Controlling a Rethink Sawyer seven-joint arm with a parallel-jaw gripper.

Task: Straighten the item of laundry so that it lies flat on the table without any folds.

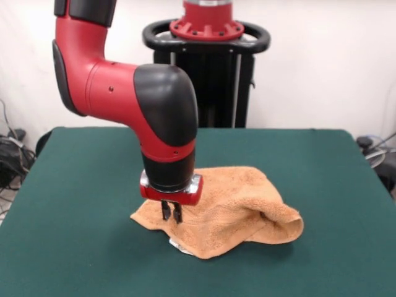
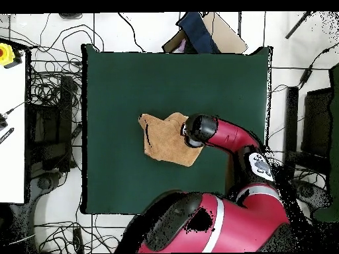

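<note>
The orange-tan towel (image 1: 235, 210) lies bunched near the middle of the dark green table (image 1: 74, 247). Its right part is folded over into a thick roll, and a white tag (image 1: 179, 245) sticks out at its near edge. My gripper (image 1: 171, 213) points straight down onto the towel's left part. Its two fingers stand close together with the tips pressed into the cloth. In the overhead view the towel (image 2: 165, 139) is an uneven patch on the table (image 2: 119, 86), and the arm's wrist (image 2: 198, 130) covers its right edge and hides the gripper.
The robot's pedestal (image 1: 207, 37) stands behind the table's far edge. Cables (image 2: 49, 92) lie on the floor beside the table. A white bench (image 2: 12, 132) stands at one side and a cardboard box (image 2: 198, 33) beyond the far edge.
</note>
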